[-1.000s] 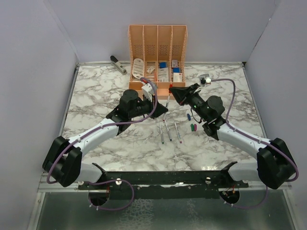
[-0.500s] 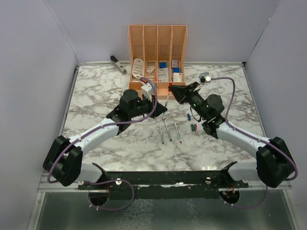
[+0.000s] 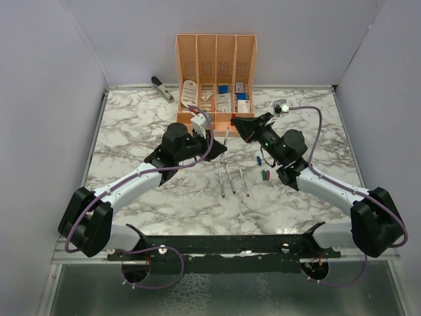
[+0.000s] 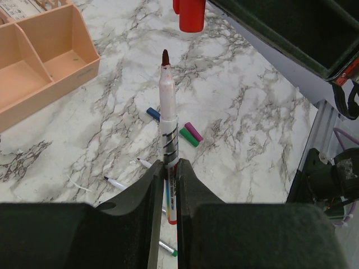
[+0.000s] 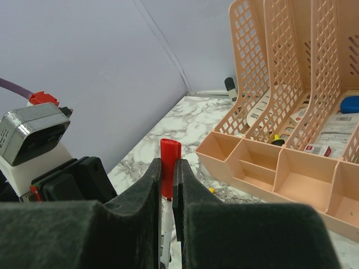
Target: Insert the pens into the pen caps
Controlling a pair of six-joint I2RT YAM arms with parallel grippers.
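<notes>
A white marble surface [image 3: 131, 131] veined in grey lies between pale lilac walls [image 3: 52, 99]. At its 12 o'clock edge, against the back wall, stands an orange organizer [image 3: 216, 49] with four tall upright slots, lattice sides, and low open tray compartments along its front. White stationery items [image 3: 189, 93] rest at the foot of the slots toward 9 o'clock, and small blue-and-white packs [image 3: 224, 90] toward 3 o'clock. A grey stapler [image 3: 162, 88] lies slantwise at about 11 o'clock, near the organizer but not touching it. A black rail [image 3: 223, 245] runs along the 6 o'clock edge.
</notes>
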